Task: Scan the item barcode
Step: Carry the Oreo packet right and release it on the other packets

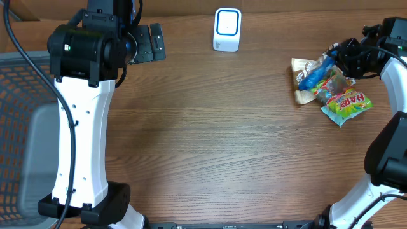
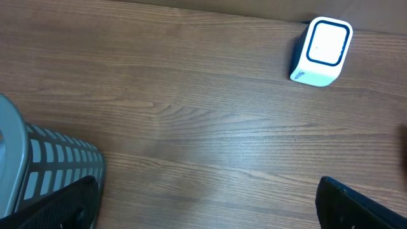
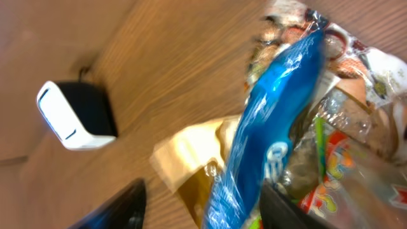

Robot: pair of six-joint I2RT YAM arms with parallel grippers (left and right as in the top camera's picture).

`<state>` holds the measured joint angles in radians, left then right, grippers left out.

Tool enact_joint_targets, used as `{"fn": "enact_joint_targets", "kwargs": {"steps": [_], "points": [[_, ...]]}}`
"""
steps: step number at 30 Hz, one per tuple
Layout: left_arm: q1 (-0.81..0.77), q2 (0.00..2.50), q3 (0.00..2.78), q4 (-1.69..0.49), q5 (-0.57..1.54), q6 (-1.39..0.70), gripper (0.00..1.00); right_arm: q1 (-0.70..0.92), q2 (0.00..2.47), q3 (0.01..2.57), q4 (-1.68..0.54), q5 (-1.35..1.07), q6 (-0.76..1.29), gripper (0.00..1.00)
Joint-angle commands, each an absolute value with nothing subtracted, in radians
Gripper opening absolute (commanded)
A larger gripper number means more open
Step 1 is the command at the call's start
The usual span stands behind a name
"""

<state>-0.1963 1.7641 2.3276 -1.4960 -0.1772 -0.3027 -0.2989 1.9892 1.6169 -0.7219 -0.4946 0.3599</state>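
Snack pile (image 1: 343,102) lies on surface (image 1: 210,140), well right of scanner (image 1: 226,29). My right tool (image 3: 200,194) sits over pile, jaws part-spread, blue packet (image 3: 273,108) between them, not gripped. Left tool (image 2: 206,203) wide, empty, left of scanner. I judge: finish releasing blue packet onto pile, move right tool away.

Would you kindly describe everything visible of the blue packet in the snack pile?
The blue packet is a long, glossy, crinkled foil-like wrapper with white print near one end. It lies slanted on top of the snack pile at the right of the table, over a tan packet. The right gripper's open jaws straddle its printed end; contact is unclear.
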Motion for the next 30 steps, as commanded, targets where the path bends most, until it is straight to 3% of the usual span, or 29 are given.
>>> {"fn": "enact_joint_targets", "kwargs": {"steps": [1, 6, 13, 17, 20, 22, 23, 30], "points": [[-0.197, 1.765, 2.326, -1.492, -0.191, -0.284, 1.0, -0.297, 1.975, 1.633, -0.708, -0.593, 0.375, 0.73], [-0.197, 1.765, 2.326, -1.492, -0.191, -0.284, 1.0, -0.312, 1.909, 1.696, -0.72, -0.836, 0.374, 0.75], [-0.197, 1.765, 2.326, -1.492, -0.191, -0.284, 1.0, -0.293, 1.658, 1.736, -0.892, -0.854, 0.284, 0.75], [-0.197, 1.765, 2.326, -1.492, -0.191, -0.284, 1.0, -0.263, 1.503, 1.736, -1.08, -0.767, 0.225, 0.76], [-0.197, 1.765, 2.326, -1.492, -0.191, -0.284, 1.0, -0.215, 1.372, 1.736, -1.255, -0.558, 0.209, 0.77], [-0.197, 1.765, 2.326, -1.492, -0.191, -0.284, 1.0, -0.185, 1.309, 1.736, -1.334, -0.48, 0.209, 0.85], [-0.197, 1.765, 2.326, -1.492, -0.19, -0.284, 1.0, -0.17, 1.282, 1.736, -1.368, -0.46, 0.209, 1.0], [-0.197, 1.765, 2.326, -1.492, -0.191, -0.284, 1.0, -0.145, 1.174, 1.736, -1.428, -0.456, 0.216, 1.0]]}}
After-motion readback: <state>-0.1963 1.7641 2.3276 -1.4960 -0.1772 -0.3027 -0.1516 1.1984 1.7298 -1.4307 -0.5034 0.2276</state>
